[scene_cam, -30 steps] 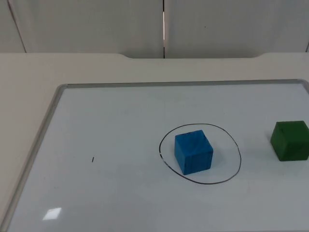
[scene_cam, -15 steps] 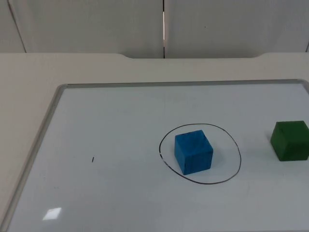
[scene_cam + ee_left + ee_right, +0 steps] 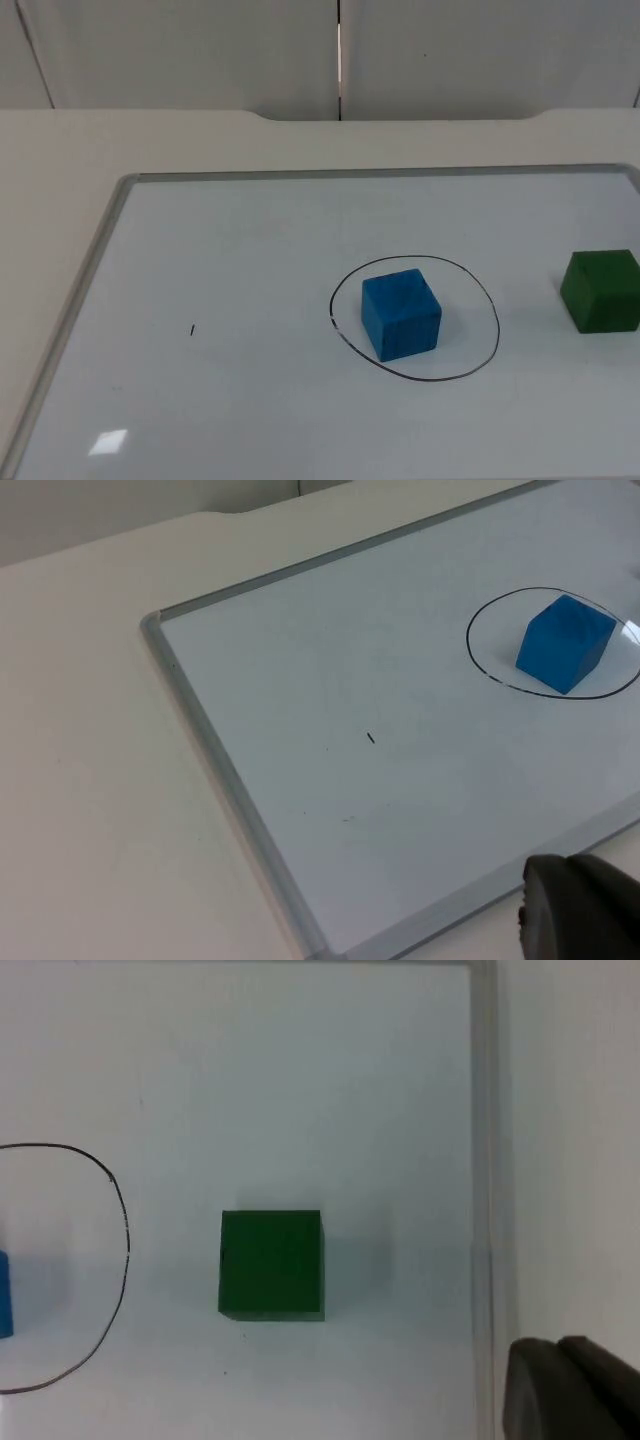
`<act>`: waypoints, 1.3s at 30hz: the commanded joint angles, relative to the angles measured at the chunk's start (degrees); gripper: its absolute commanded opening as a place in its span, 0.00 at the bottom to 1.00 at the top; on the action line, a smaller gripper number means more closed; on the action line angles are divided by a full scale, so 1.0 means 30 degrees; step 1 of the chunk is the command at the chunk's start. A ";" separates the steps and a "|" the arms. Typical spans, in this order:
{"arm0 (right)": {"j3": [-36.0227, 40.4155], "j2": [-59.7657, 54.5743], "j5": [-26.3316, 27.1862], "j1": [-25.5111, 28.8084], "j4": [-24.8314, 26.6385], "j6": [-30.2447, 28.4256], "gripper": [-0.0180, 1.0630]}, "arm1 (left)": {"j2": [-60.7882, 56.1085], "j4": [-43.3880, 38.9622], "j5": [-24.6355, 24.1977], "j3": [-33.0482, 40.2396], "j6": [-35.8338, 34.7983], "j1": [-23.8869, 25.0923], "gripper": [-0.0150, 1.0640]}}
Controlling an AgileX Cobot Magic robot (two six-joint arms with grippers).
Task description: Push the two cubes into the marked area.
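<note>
Risk lies with the green cube (image 3: 601, 290), outside the drawn ring (image 3: 414, 319) holding the blue cube (image 3: 401, 315): a hard shove could knock blue out. Right gripper (image 3: 575, 1385) hangs nearby; left gripper (image 3: 580, 910) waits; their fingers are closed.

No readable text, labels or numbers.

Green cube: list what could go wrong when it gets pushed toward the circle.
1. The blue cube already sits inside the drawn circle; pushed too far, the green cube could knock it out.
2. The whiteboard looks smooth, so an off-centre push might turn the green cube and send it past the circle.
</note>
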State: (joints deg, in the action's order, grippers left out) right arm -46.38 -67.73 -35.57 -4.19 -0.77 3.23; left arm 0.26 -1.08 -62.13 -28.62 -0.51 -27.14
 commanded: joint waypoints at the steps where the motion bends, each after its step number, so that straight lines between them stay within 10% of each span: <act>1: -0.0581 -0.1057 0.0202 0.0103 0.0003 0.0205 0.02 | -0.0088 -0.0064 0.0163 0.0090 -0.0080 -0.0018 0.01; 39: -0.1823 -1.3193 0.6321 0.0103 0.1067 0.0128 0.02 | -0.0088 -0.0064 0.0163 0.0090 -0.0080 -0.0018 0.01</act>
State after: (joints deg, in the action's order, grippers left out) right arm -51.54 -106.82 -18.49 -4.19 0.75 3.71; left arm 0.26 -1.08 -62.13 -28.62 -0.51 -27.14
